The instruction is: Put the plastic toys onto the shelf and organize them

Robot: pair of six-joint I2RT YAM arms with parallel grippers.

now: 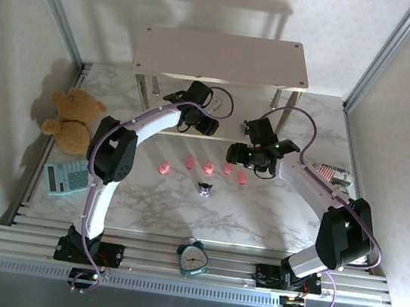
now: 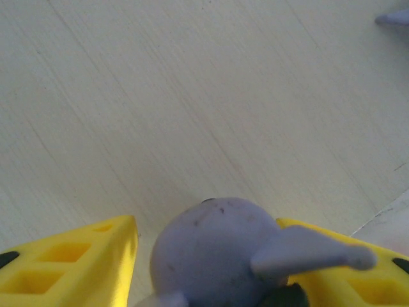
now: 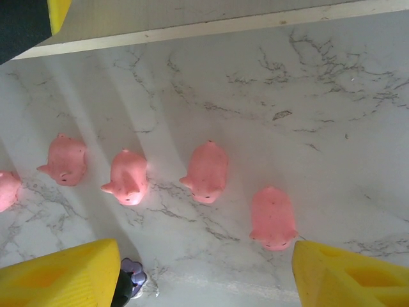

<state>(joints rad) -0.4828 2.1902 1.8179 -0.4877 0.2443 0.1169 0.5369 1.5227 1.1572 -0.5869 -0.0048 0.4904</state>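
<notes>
— Which step are we on?

— We judge it a set-down. Our left arm (image 1: 148,126) reaches toward twelve o'clock, under the top board of the shelf (image 1: 222,57), with its wrist bent low over the lower board (image 2: 192,96). The purple figurine (image 2: 217,249) sits on that board between the left jaws. They stand spread, with a sliver of gap showing at the figurine's nine o'clock side.

— And the right side?

— Our right arm (image 1: 308,183) folds in from three o'clock. The right jaws hover spread wide over the counter (image 1: 256,222), pinching nothing. The pink pigs (image 3: 208,171) lie in a row below them, and the nearest pig (image 3: 273,217) is just beside the five o'clock finger. A second purple figurine (image 1: 205,189) stands at six o'clock of that row.

— Next move?

— We'd back the left jaws straight out without clipping the figurine's ear. Then we'd lower the right jaws around the nearest pig.
</notes>
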